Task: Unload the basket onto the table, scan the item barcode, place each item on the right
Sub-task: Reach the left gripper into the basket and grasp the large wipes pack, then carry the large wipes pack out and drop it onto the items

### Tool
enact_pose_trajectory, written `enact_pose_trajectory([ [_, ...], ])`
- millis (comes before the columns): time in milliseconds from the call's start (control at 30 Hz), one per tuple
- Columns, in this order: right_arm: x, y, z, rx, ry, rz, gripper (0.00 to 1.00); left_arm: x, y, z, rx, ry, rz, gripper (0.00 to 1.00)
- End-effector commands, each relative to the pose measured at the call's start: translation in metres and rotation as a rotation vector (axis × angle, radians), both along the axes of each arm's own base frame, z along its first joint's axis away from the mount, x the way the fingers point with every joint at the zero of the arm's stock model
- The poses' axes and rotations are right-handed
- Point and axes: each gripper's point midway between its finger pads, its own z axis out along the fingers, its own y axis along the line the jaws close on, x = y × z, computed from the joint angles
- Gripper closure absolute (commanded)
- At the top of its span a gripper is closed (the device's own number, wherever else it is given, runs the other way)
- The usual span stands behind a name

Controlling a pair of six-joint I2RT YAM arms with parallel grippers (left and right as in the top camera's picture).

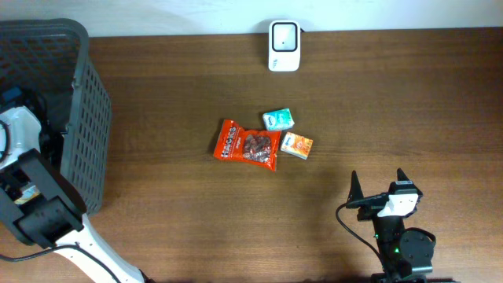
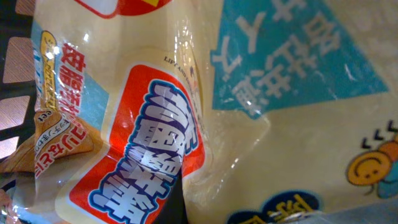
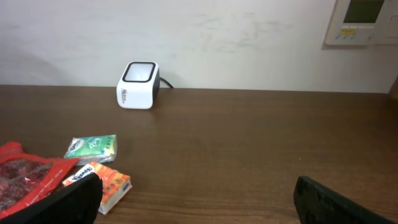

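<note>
A cream pack of cleaning wipes with red, blue and teal print fills the left wrist view, pressed close to the camera. Its film creases down into a dark wedge at the bottom middle, where my left gripper [image 2: 186, 214] is shut on it; the fingers themselves are hidden. Overhead, my left arm [image 1: 27, 169] reaches into the grey basket [image 1: 86, 118] at the far left. The white barcode scanner [image 1: 284, 45] stands at the table's back edge, also seen as the scanner [image 3: 138, 84] from the right wrist. My right gripper [image 1: 379, 182] rests open near the front right, holding nothing.
In the middle of the table lie a red snack pouch [image 1: 247, 145], a green tissue pack [image 1: 278, 119] and an orange pack [image 1: 297, 145]. The basket's mesh wall stands tall on the left. A white wall rises behind the scanner.
</note>
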Motion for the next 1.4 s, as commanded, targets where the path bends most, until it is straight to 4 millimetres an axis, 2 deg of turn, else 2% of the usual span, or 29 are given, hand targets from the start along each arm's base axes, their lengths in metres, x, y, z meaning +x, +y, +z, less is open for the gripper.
enact_pose_trajectory([
  [0,0.000,-0.004,-0.002,-0.001,0.005,-0.023,0.02,-0.003,-0.007,-0.017,-0.069,-0.001,0.020,1.00],
  [133,0.000,-0.004,-0.002,-0.001,0.005,-0.023,0.02,0.014,-0.009,0.006,-0.081,-0.048,0.007,1.00],
  [333,0.000,-0.004,-0.002,-0.001,0.005,-0.023,0.02,0.052,-0.020,0.075,-0.101,-0.221,-0.038,1.00],
  [467,0.000,-0.004,-0.003,-0.001,0.005,-0.023,0.02,0.070,-0.032,0.139,-0.054,-0.358,-0.088,1.00],
  [500,0.000,-0.004,-0.002,-0.001,0.005,-0.023,0.02,0.071,-0.035,0.152,-0.039,-0.385,-0.098,1.00],
  [567,0.000,-0.004,-0.002,-0.001,0.005,-0.023,0.02,0.073,-0.047,0.191,0.004,-0.466,-0.133,1.00],
  [700,0.000,-0.004,-0.002,-0.001,0.005,-0.023,0.02,0.075,-0.069,0.251,0.074,-0.606,-0.195,1.00],
  [867,0.000,-0.004,-0.002,-0.001,0.005,-0.023,0.02,0.065,-0.114,0.347,0.177,-0.852,-0.301,1.00],
  [967,0.000,-0.004,-0.002,-0.001,0.005,-0.023,0.02,0.055,-0.144,0.382,0.194,-0.946,-0.365,1.00],
  [1000,0.000,-0.004,-0.002,-0.001,0.005,-0.023,0.02,0.053,-0.158,0.389,0.185,-0.967,-0.396,1.00],
  [1067,0.000,-0.004,-0.002,-0.001,0.005,-0.023,0.02,0.057,-0.198,0.395,0.117,-1.003,-0.493,1.00],
  [1167,0.000,-0.004,-0.002,-0.001,0.005,-0.023,0.02,0.067,-0.259,0.390,-0.013,-1.015,-0.641,1.00],
  [1233,0.000,-0.004,-0.002,-0.001,0.005,-0.023,0.02,0.074,-0.303,0.380,-0.078,-0.990,-0.747,1.00],
  [1267,0.000,-0.004,-0.002,-0.001,0.005,-0.023,0.02,0.081,-0.342,0.366,-0.125,-0.951,-0.845,1.00],
  [1367,0.000,-0.004,-0.002,-0.001,0.005,-0.023,0.02,0.089,-0.386,0.339,-0.189,-0.880,-0.932,1.00],
])
